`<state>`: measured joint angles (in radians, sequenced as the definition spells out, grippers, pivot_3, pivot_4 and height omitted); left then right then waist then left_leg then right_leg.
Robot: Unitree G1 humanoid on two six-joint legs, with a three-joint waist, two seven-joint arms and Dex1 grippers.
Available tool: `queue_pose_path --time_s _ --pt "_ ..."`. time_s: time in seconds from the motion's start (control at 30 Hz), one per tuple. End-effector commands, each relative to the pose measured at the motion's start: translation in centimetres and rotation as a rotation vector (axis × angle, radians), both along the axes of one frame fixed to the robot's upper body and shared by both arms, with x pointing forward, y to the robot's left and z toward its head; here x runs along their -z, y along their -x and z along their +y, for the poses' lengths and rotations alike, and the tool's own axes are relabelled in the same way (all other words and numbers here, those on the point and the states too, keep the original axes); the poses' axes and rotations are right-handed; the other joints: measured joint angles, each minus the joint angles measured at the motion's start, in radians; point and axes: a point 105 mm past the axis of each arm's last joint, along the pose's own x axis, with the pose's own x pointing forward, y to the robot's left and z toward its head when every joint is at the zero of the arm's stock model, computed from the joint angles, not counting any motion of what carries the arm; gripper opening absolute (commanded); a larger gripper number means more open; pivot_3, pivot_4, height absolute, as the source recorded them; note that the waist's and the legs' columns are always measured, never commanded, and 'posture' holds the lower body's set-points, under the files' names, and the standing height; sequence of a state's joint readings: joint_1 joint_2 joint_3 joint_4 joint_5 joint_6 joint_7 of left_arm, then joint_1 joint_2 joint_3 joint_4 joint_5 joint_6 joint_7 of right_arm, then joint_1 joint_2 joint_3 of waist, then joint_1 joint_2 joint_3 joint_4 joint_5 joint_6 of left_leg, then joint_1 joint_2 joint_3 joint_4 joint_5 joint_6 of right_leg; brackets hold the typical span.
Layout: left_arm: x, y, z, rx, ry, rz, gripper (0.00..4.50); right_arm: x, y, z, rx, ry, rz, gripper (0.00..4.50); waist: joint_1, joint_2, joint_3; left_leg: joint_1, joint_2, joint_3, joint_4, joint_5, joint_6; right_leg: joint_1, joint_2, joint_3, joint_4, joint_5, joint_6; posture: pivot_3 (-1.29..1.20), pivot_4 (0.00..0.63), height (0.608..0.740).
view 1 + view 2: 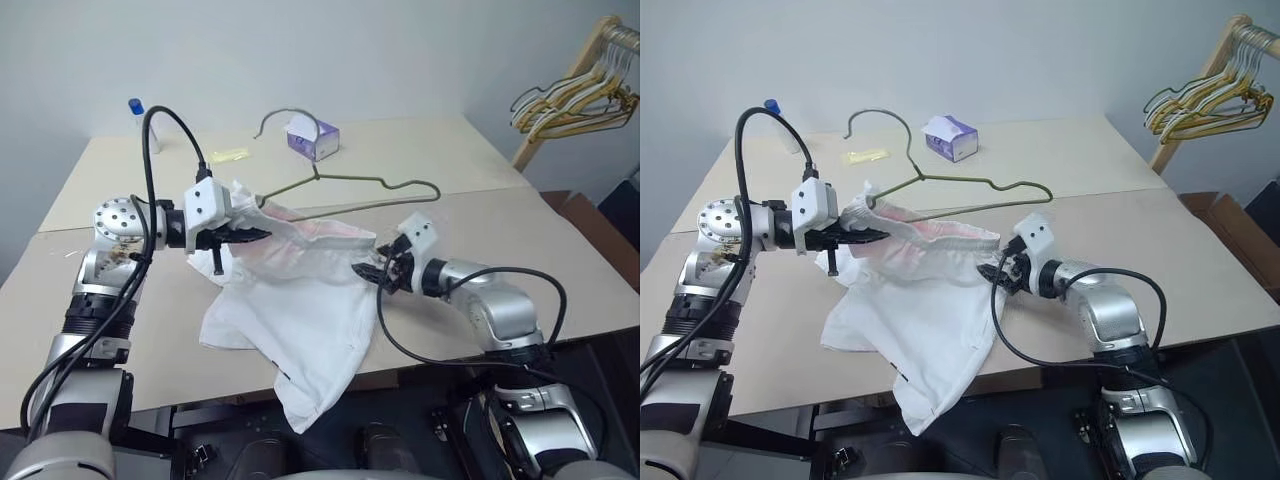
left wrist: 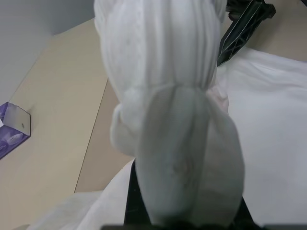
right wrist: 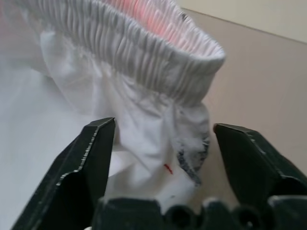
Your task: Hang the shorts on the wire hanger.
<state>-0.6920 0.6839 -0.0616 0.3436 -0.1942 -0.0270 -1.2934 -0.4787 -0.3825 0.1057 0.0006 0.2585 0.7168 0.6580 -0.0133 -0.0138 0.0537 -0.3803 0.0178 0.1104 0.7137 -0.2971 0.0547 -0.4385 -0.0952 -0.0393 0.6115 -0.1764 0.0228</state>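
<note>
- The left gripper (image 1: 243, 235) is clamped on one end of the gathered waistband of the shorts (image 1: 300, 320), holding that end lifted off the table (image 1: 560, 250). In the left wrist view the bunched cloth rises straight out from between its fingers, so the grip looks firm.
- The shorts lie near the table's front edge, the waistband stretched between the two grippers, the legs spread on the surface and one corner drooping over the near edge.
- The right gripper (image 1: 997, 272) sits at the other end of the waistband. Its fingers (image 3: 86, 163) stand apart with the cloth just below the elastic between them, not yet pinched. The likely aim is a second hold so the waist can be pulled taut.
- The wire hanger (image 1: 370, 183) is tilted up off the table just beyond the shorts, hook toward the far left, with its near wire seemingly tucked at the waistband by the left gripper; contact cannot be confirmed.
- A purple tissue box (image 1: 313, 139) stands farther back, well clear.
- A bunch of spare hangers (image 1: 585, 95) hangs on a rack at far right.
</note>
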Motion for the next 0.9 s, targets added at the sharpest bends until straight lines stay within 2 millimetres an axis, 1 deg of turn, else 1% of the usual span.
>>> queue_pose_path --time_s 0.03,0.13,0.27,0.33,0.43,0.53,0.6,0.73,0.9 --pt "-1.4 0.1 -0.1 0.002 0.015 -0.054 0.0 -2.2 -0.5 0.2 -0.004 -0.046 -0.085 2.54 0.0 0.0 0.0 0.0 0.0 0.0 0.0 0.0 0.0 0.0 0.0 0.0 0.0 0.0 0.0 0.04 0.025 0.74" --pt "-1.2 0.1 0.0 -0.001 0.015 -0.049 0.0 -2.7 -0.2 0.1 -0.003 -0.068 -0.1 1.51 0.0 0.0 0.0 0.0 0.0 0.0 0.0 0.0 0.0 0.0 0.0 0.0 0.0 0.0 0.0 0.04 0.025 0.74" --pt "-0.7 0.1 0.1 -0.004 0.004 -0.036 0.0 -3.2 0.5 -0.1 -0.016 -0.071 -0.122 0.01 0.0 0.0 0.0 0.0 0.0 0.0 0.0 0.0 0.0 0.0 0.0 0.0 0.0 0.0 0.0 0.03 0.024 0.74" --pt "-0.5 0.0 0.4 -0.018 -0.007 -0.03 0.0 -3.4 1.1 -0.3 -0.021 -0.069 -0.133 0.01 0.0 0.0 0.0 0.0 0.0 0.0 0.0 0.0 0.0 0.0 0.0 0.0 0.0 0.0 0.0 0.03 0.021 0.74" --pt "-0.3 -0.3 1.7 -0.062 -0.041 -0.03 0.0 -4.1 1.9 -1.1 0.009 -0.059 -0.166 0.01 0.0 0.0 0.0 0.0 0.0 0.0 0.0 0.0 0.0 0.0 0.0 0.0 0.0 0.0 0.0 0.03 0.022 0.74" --pt "-0.3 0.0 3.0 -0.079 -0.045 -0.01 0.0 -4.4 2.8 -1.7 0.022 -0.046 -0.176 0.01 -0.001 0.0 0.0 0.0 0.0 0.0 -0.001 0.0 0.001 -0.001 0.0 0.0 0.0 0.0 0.0 0.02 0.026 0.74" --pt "0.0 0.7 3.7 -0.053 -0.057 -0.006 0.0 -4.2 3.2 -2.4 0.045 -0.036 -0.169 0.01 -0.003 0.0 0.0 0.0 0.0 0.0 0.0 -0.001 0.001 -0.001 0.0 0.0 -0.001 0.0 0.0 0.02 0.027 0.74" --pt "0.6 1.7 4.6 -0.021 -0.064 0.013 0.0 -3.7 3.2 -4.1 0.101 -0.016 -0.137 0.01 -0.001 0.0 0.0 0.001 0.001 0.0 0.0 -0.002 0.004 -0.001 0.0 0.0 -0.001 0.0 0.0 0.02 0.028 0.74" --pt "0.4 2.1 4.6 -0.008 -0.048 0.009 0.0 -3.4 2.9 -5.1 0.123 -0.003 -0.118 0.01 0.001 0.0 0.0 0.002 0.001 0.0 0.0 -0.004 0.006 -0.001 -0.001 0.0 -0.001 0.0 0.0 0.02 0.03 0.74"
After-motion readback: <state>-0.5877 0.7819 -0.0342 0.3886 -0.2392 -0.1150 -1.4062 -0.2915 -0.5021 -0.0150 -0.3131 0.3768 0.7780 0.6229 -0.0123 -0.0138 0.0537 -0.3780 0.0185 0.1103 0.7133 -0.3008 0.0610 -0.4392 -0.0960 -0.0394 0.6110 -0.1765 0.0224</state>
